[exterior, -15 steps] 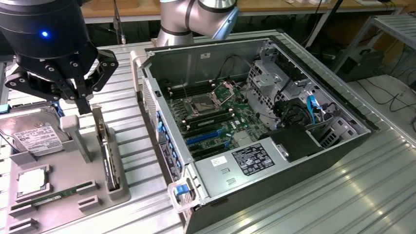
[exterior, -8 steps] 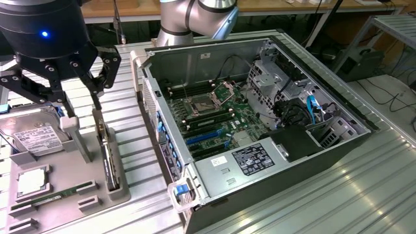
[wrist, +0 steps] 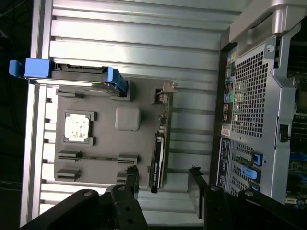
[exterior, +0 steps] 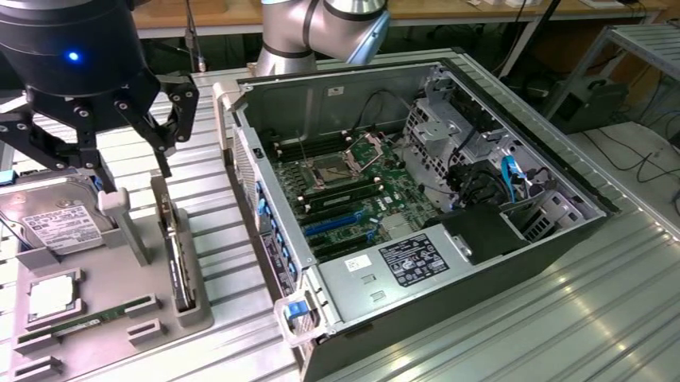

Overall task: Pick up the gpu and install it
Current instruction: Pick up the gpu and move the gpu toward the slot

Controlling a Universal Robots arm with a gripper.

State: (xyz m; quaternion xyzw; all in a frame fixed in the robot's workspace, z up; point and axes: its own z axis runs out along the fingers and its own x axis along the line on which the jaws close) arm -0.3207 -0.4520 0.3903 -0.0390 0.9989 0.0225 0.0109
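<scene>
The gpu (exterior: 177, 256) stands on its edge in a slot of the grey holder (exterior: 202, 314), at the exterior view's left. Seen edge-on, the gpu (wrist: 159, 143) is a thin dark card with a silver bracket at one end. My gripper (exterior: 130, 169) hangs above the holder, a little behind the card, with its black fingers spread and nothing between them. In the wrist view the gripper (wrist: 164, 184) is open, and its two fingertips (wrist: 132, 178) stand on either side of the card's near end without touching it.
An open computer case (exterior: 318, 99) lies to the exterior view's right of the holder, with the motherboard (exterior: 351, 187) and blue card slots (exterior: 334, 224) exposed. On the holder rest a hard drive (exterior: 59, 227), a processor chip (exterior: 51, 296) and a memory stick (exterior: 91, 322).
</scene>
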